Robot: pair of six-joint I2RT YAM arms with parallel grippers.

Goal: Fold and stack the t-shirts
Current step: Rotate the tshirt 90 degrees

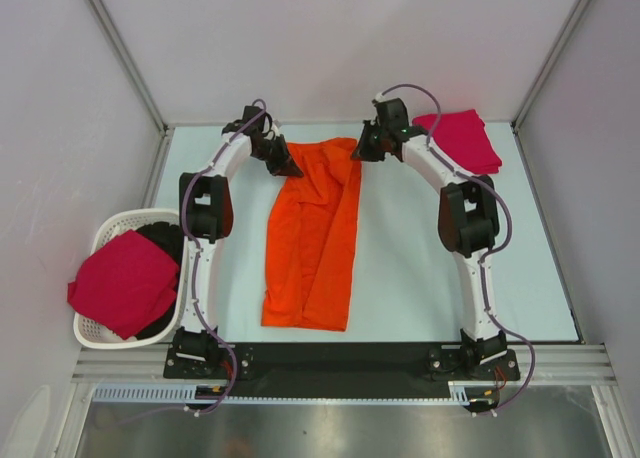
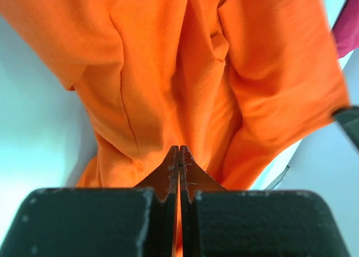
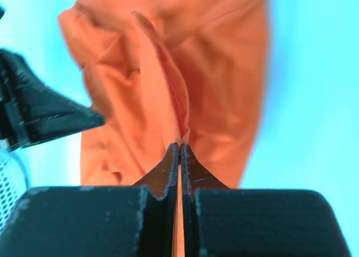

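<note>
At the far end of the table [image 1: 420, 268], clamped shut on the orange t-shirt [image 1: 312, 238]: left gripper [image 1: 290, 166] on its far-left corner, right gripper [image 1: 358, 154] on its far-right corner, cloth nipped in each. Lies as a long strip, long axis running from both grippers back toward the near edge, nearer the left arm. Farther out, folded crimson-pink t-shirt [image 1: 465, 140] at far right; second crimson-pink t-shirt [image 1: 125, 278] draped over white basket [image 1: 98, 240] at left.
</note>
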